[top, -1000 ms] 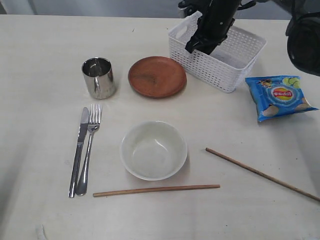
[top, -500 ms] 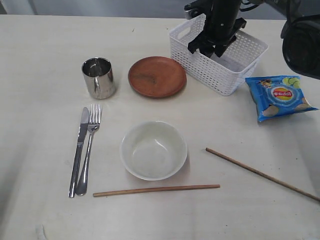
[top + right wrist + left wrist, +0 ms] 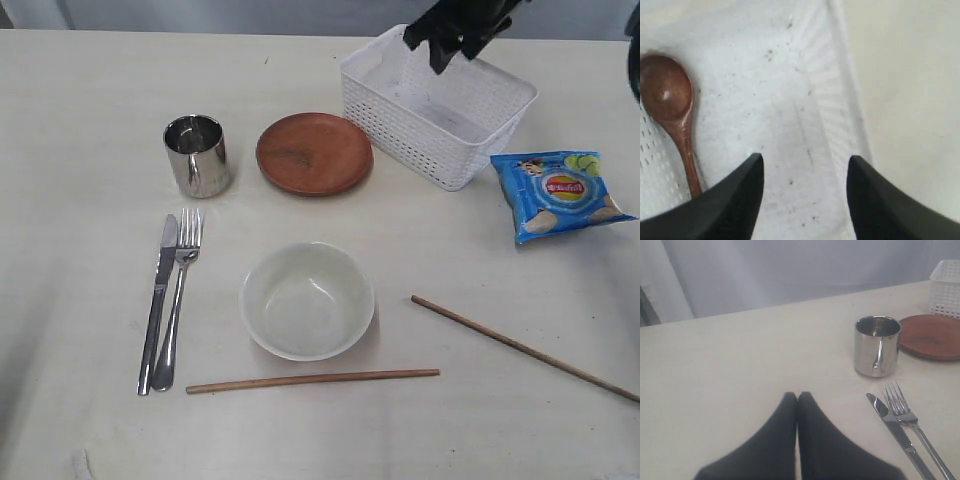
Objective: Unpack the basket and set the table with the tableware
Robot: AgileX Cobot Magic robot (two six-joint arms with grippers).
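My right gripper (image 3: 455, 45) (image 3: 805, 162) hangs open above the white basket (image 3: 400, 125), nothing between its fingers. A dark red wooden spoon (image 3: 670, 107) lies on the basket's floor (image 3: 790, 100), off to one side of the jaws. On the table (image 3: 80, 120) sit a steel cup (image 3: 197, 155) (image 3: 877, 345), a reddish-brown plate (image 3: 314, 153) (image 3: 932, 336), knife (image 3: 158, 300) (image 3: 892, 425) and fork (image 3: 180, 290) (image 3: 912, 422), a white bowl (image 3: 307, 300) and two chopsticks (image 3: 312, 380) (image 3: 520, 347). My left gripper (image 3: 797, 396) is shut, empty, well above the table near the knife.
A blue chip bag (image 3: 558, 193) lies right of the basket. The table's far edge meets a grey wall behind the basket. One chopstick runs off toward the right edge of the exterior view.
The right gripper has risen out of the basket and moved back and right, empty. The basket has shifted slightly. Nothing else moved.
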